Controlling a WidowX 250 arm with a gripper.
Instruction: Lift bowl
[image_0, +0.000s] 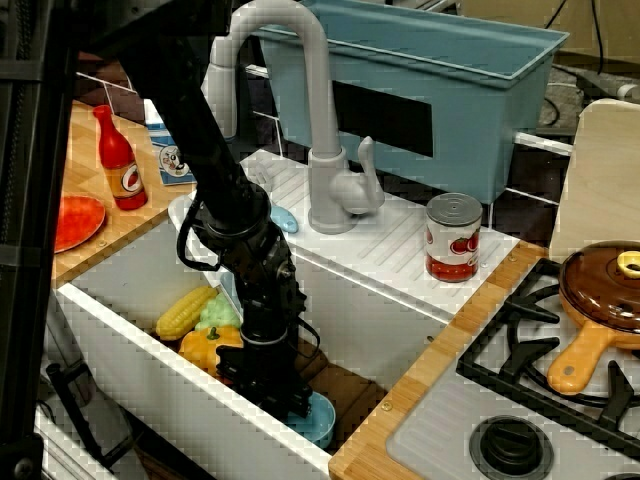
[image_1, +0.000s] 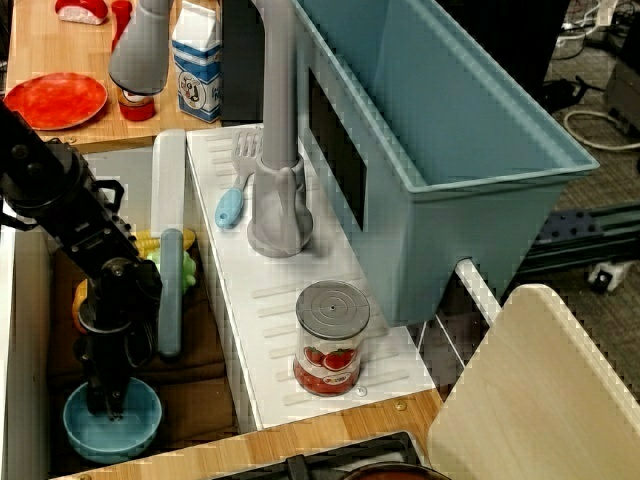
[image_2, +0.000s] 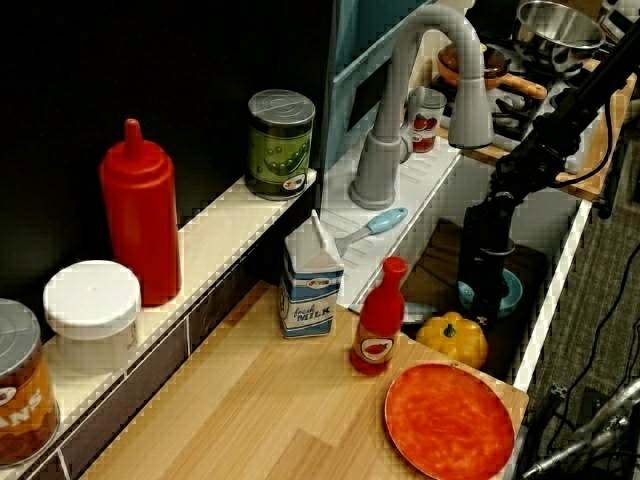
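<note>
The small light-blue bowl (image_1: 135, 428) sits on the brown sink floor at the front end of the sink. It also shows in the front view (image_0: 322, 420) and in the side view (image_2: 511, 290). My black gripper (image_1: 106, 402) points straight down with its fingertips inside the bowl, by its rim. It also shows in the front view (image_0: 291, 400) and the side view (image_2: 487, 300). The fingertips are dark and partly hidden, so I cannot tell whether they are clamped on the rim. The bowl looks level and resting on the floor.
An orange toy pumpkin (image_0: 210, 348), yellow corn (image_0: 185, 312) and a green toy lie in the sink behind my arm. The grey faucet (image_0: 325, 150) and large blue tub (image_0: 440, 90) stand behind the sink. A red-labelled can (image_0: 453, 237) stands on the drainboard and an orange-red plate (image_1: 56, 99) on the counter.
</note>
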